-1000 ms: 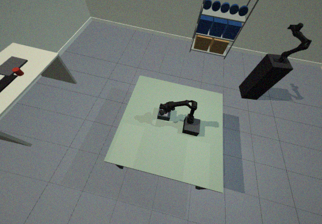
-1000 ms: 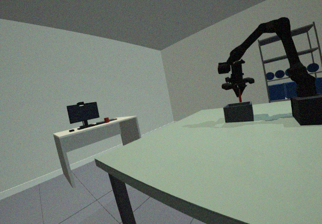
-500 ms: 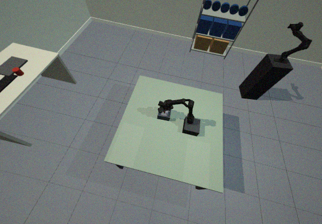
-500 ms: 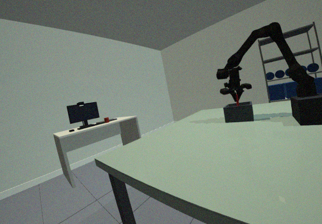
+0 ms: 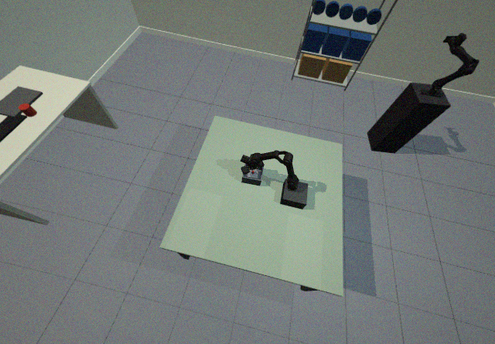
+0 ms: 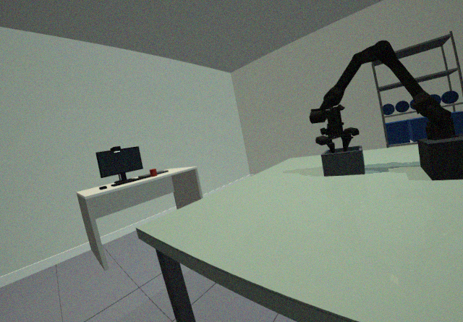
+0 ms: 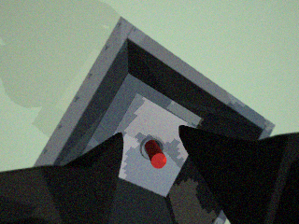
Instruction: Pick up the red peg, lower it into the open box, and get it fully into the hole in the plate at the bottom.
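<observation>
Wrist: red peg (image 7: 158, 160), smooth cylinder, stands near-upright in hole of pale plate (image 7: 149, 117), inside square grey box (image 7: 89, 91); jaws apart, gripping nothing. Top: red speck of peg (image 5: 253, 172) within box (image 5: 251, 181). Exterior: gripper (image 6: 339, 149) points down at box (image 6: 343, 163); walls hide peg.

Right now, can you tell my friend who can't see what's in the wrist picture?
A red peg stands in the plate's round hole inside an open gray box. The robot's open hand has one dark finger on each side.
</observation>
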Tool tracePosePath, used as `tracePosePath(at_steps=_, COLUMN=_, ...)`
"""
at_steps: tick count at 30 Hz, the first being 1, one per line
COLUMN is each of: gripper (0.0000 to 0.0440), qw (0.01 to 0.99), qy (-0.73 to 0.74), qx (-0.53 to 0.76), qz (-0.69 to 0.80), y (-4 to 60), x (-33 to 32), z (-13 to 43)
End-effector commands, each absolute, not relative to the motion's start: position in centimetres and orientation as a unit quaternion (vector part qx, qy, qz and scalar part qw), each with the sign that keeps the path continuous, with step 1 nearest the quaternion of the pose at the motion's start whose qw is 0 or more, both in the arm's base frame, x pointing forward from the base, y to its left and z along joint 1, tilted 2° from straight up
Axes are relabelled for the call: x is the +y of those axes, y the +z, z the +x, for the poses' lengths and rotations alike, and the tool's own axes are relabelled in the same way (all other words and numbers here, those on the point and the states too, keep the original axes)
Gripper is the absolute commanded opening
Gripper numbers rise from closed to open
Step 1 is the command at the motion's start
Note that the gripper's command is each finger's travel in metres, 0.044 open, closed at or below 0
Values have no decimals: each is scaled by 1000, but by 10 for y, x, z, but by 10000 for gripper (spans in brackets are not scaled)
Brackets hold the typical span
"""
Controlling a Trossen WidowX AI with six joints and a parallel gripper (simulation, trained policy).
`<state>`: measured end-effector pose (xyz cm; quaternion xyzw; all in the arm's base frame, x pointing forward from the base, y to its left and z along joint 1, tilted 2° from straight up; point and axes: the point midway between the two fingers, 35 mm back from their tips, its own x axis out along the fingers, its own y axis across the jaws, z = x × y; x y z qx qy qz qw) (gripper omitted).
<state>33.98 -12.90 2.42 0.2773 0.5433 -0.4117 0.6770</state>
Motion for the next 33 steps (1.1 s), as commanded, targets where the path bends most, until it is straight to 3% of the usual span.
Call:
tracePosePath(at_steps=1, gripper=320, qw=683, qy=-410, qx=541, qz=268, y=25, x=-137, z=349)
tracePosePath(at_steps=8, gripper=440, qw=700, qy=-409, qx=526, qz=258, y=31, x=-153, z=368)
tracePosePath(at_steps=33, gripper=440, qw=733, qy=-425, qx=466, qz=253, y=55, x=-190, z=394)
